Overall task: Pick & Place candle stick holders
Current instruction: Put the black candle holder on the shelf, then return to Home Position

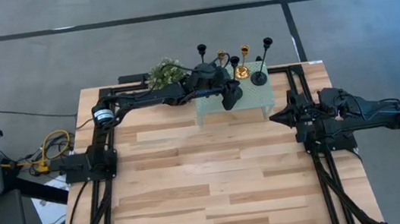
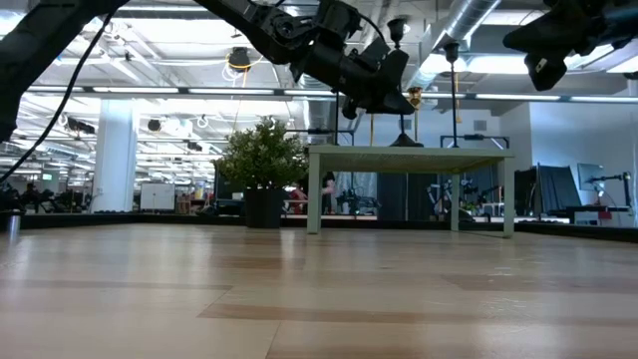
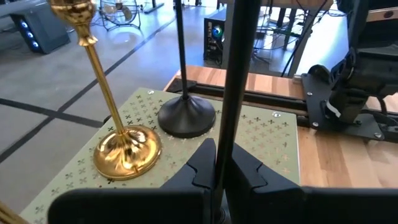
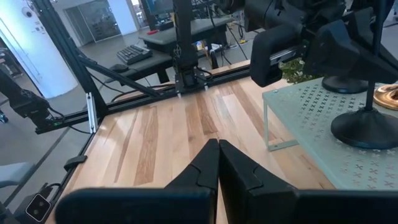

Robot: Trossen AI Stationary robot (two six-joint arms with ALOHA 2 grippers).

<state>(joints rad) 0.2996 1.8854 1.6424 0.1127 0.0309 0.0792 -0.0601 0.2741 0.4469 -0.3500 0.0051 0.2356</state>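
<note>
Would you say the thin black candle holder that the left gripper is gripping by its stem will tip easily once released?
Probably. The black candle holder has a tall thin stem, so it looks top-heavy. It is likely stiff, staying straight in the shut left gripper. Like its neighbour's disc base, a small base on the perforated stand gives modest stability.

The left pincer (image 3: 222, 167) is hiding the base of the black holder (image 3: 239, 81) it is clamping; the gold holder's (image 3: 109, 118) cup is running off the frame.
</note>
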